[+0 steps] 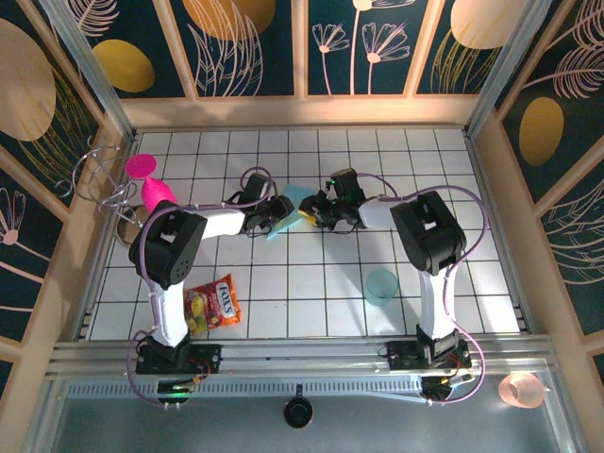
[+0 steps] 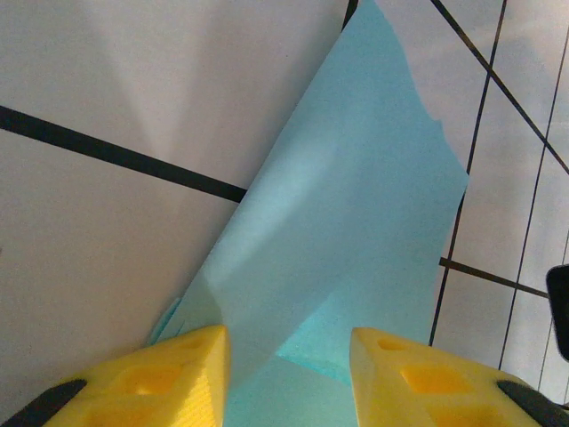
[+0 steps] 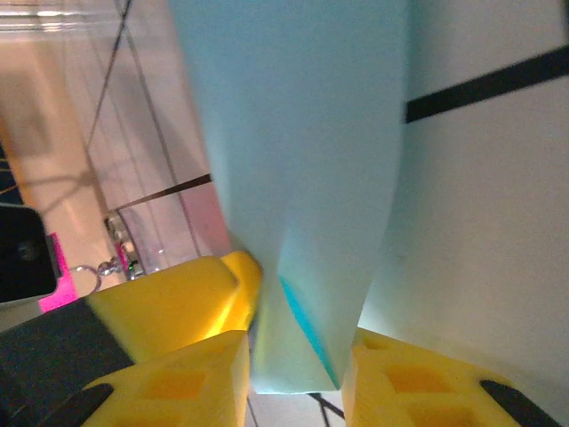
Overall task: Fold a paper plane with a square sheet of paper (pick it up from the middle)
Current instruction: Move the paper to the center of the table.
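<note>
Folding step: thin light-blue creased square paper sheet [image 1: 294, 200] at frame centre on white tiled table [image 1: 283, 293].
Left jaws: part-open astride sheet; grip unclear.
Right jaws: part-open around folded edge.
Next: pinch, press crease.

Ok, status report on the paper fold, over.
Left gripper open, straddling the paper. Right gripper open, straddling it too. Paper partly folded, mid-table. Teal cup and snack packet sit apart, nearer the bases.

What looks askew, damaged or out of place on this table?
The light-blue paper mid-table lies slanted to the tiles, and in the left wrist view one edge is jagged, not straight. A snack packet lies askew near the left arm's base.
</note>
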`<state>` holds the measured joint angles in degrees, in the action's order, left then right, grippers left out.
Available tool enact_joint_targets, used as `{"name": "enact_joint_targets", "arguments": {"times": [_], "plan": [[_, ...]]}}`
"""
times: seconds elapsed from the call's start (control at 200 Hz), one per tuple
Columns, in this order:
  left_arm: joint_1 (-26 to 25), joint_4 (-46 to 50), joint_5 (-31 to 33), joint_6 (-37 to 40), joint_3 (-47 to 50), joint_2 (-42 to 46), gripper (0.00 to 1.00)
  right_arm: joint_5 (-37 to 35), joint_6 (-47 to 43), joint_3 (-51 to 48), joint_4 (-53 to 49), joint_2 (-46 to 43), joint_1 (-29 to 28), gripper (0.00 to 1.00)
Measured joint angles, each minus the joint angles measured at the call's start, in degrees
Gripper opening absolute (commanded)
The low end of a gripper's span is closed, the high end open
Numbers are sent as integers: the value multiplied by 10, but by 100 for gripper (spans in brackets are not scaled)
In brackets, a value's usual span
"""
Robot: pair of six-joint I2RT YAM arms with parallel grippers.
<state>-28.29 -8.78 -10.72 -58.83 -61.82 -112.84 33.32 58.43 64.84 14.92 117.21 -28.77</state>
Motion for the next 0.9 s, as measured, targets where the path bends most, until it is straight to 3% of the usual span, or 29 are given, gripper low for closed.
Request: {"name": "enact_joint_targets", "arguments": {"times": [0.21,0.566,0.901], "plan": [[0,0,-2,0,0,1,42,9,16,0,24,3,0,23],[0,20,-6,9,-1,12,47,5,20,-2,27,7,1,0],[-3,-40,-9,83,56,118,58,-33,30,-99,29,-90,41,0]]}}
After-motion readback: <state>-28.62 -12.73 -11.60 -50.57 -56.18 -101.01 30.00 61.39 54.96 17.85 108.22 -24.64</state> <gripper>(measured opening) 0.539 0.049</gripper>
